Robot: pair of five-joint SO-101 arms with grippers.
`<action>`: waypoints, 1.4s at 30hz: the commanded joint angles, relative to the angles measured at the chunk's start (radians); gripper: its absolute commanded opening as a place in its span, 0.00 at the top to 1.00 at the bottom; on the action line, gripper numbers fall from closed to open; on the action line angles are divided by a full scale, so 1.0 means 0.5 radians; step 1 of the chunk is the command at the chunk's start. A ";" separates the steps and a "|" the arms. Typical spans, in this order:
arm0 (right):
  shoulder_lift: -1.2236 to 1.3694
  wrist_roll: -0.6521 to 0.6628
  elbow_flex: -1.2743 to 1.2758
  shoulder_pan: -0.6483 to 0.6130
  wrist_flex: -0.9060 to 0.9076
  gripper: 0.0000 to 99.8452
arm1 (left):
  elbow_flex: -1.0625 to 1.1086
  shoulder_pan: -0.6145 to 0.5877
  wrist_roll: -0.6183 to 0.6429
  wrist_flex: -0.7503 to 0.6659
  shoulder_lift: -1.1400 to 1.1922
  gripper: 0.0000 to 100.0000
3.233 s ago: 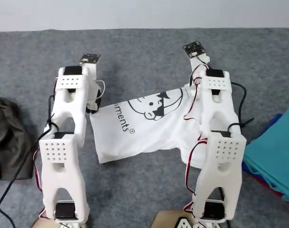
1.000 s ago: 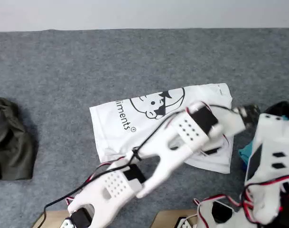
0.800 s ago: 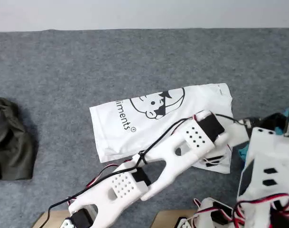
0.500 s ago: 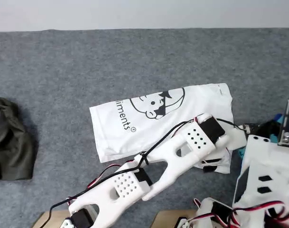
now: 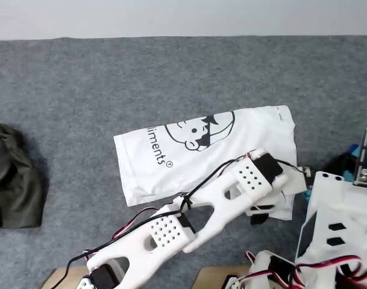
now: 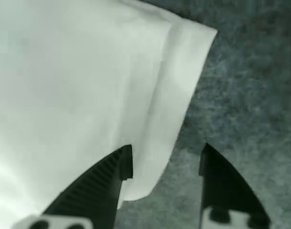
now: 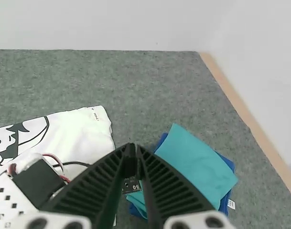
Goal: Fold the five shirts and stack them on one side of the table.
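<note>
Your left gripper (image 6: 167, 151) has its jaws spread astride a hem corner of the white shirt (image 5: 189, 153), which lies mid-table. Your right gripper (image 7: 132, 151) has its jaws pressed together, seemingly on nothing, near the folded teal shirt (image 7: 195, 167).

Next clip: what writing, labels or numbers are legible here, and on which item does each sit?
White shirt: dark lettering beside a cartoon drawing, cut off at the fold; no whole word reads.
Neck label on it: too small to read.
Tag on the teal-topped stack: too small to read.
Dark shirt: no print visible.
</note>
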 commanded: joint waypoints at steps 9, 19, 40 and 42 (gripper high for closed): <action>0.011 -0.003 0.003 0.020 0.084 0.99 | -0.103 -0.132 -0.003 -0.074 0.015 0.82; 0.002 -0.003 0.006 0.020 0.084 0.99 | -0.140 -0.120 -0.009 -0.061 0.037 0.87; 0.008 -0.003 0.006 0.020 0.084 0.99 | -0.600 -0.319 0.000 -0.064 0.006 1.00; 0.008 -0.003 0.006 0.020 0.087 0.99 | -0.603 -0.387 0.000 -0.107 0.006 1.00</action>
